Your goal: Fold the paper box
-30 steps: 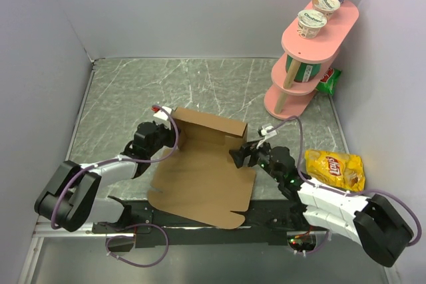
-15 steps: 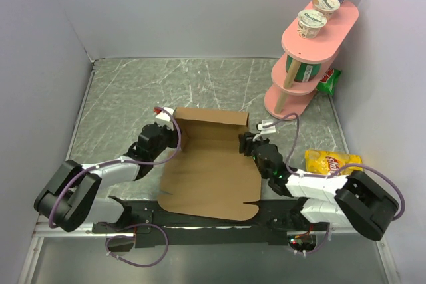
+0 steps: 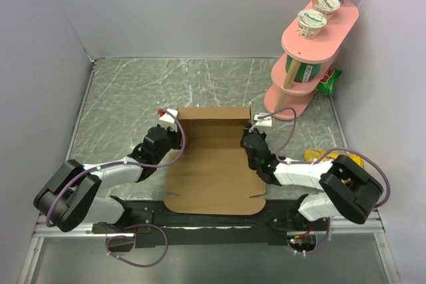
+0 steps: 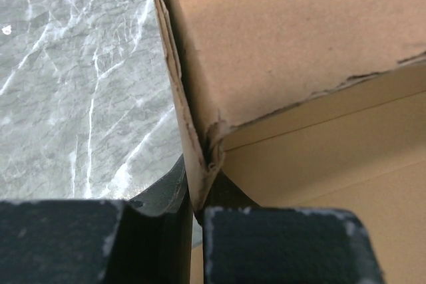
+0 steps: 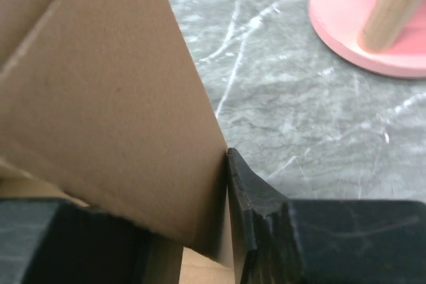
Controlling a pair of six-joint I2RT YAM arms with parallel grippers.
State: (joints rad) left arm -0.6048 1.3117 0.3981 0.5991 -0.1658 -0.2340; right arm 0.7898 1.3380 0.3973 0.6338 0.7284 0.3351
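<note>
The paper box point(image 3: 210, 164) is a brown cardboard sheet lying between the arms, its far wall standing up at the back. My left gripper point(image 3: 178, 139) is shut on the box's left side wall; in the left wrist view, the folded wall edge point(image 4: 200, 157) runs down between the pads of the left gripper point(image 4: 196, 214). My right gripper point(image 3: 248, 142) holds the right side flap. In the right wrist view, the flap point(image 5: 126, 118) fills the gap of the right gripper point(image 5: 183, 234), with the right fingertip point(image 5: 249, 184) pressed against its edge.
A pink tiered stand point(image 3: 307, 64) with yogurt cups stands at the back right, its base point(image 5: 373, 24) close to the right gripper. A yellow chip bag point(image 3: 319, 156) lies behind the right arm. A green packet point(image 3: 329, 81) sits beside the stand. Walls close in on three sides.
The right gripper moved toward the back along the box's right flap and closed on it. The box swung square to the table's near edge. The left gripper kept its hold.
</note>
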